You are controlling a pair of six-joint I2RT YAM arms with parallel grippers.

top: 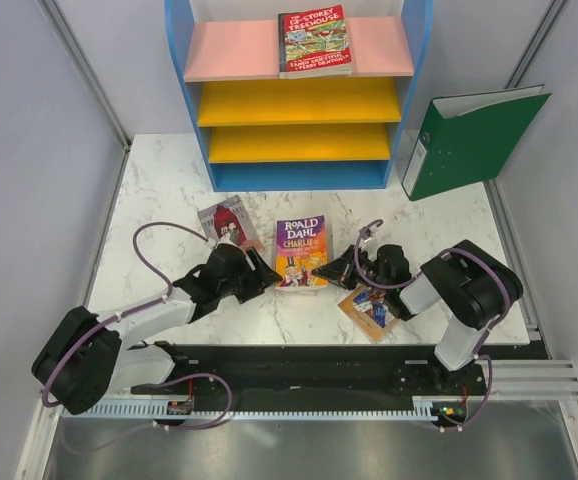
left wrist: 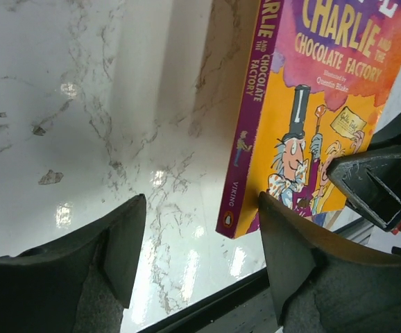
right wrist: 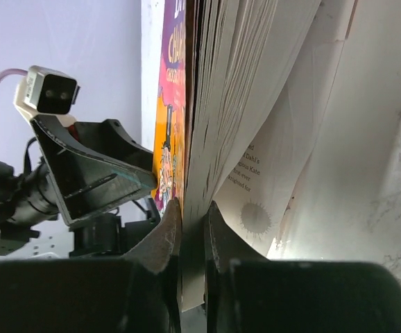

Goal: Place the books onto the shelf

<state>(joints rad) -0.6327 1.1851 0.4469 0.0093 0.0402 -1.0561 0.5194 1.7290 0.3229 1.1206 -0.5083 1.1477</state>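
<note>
**Top view.** The shelf (top: 299, 100) stands at the desk's (top: 159, 190) far edge, and the Treehouse book (top: 314, 40) lies on its pink top board (top: 229, 50). The Charlie book (top: 301, 252) lies mid-desk, its long axis running from near edge to far edge, towards the shelf. My left hand (top: 267, 272) sits at its near-left corner and my right hand (top: 327, 270) at its right edge, so both are close. A maroon book (top: 229, 222) lies just beyond the left arm. A tan book (top: 369, 308) lies under the right arm.

**Left wrist.** The fingers (left wrist: 121, 243) are spread and hold nothing. The glossy purple spine's near end lies between them, by the right finger. The desk is shiny and marble-patterned.

**Right wrist.** The fingers (right wrist: 166, 232) are pinched on the front cover and a sheaf of pages. The remaining leaves and back cover sag away.

**Finding.** The right arm has the book. It is a limp paperback and I expect it to flop open when lifted.
</note>
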